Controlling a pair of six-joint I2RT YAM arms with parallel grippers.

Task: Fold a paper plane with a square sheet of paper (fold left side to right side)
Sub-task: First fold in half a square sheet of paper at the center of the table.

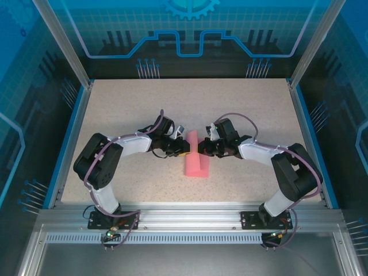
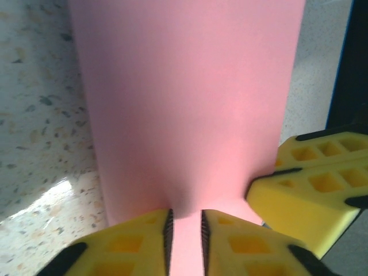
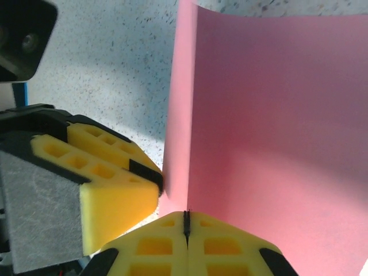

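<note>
Paper sheet (image 1: 195,164): folded strip, long axis near-far on tabletop (image 1: 259,115), between hands; right hand (image 3: 187,227) clamped shut on edge; left hand (image 2: 184,238) slightly parted astride opposite edge.

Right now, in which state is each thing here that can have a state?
square sheet of paper: bent upward in a curve, not lying flat.
left gripper: jaws slightly apart, with the paper in the narrow gap.
right gripper: shut on the edge of the paper.
</note>
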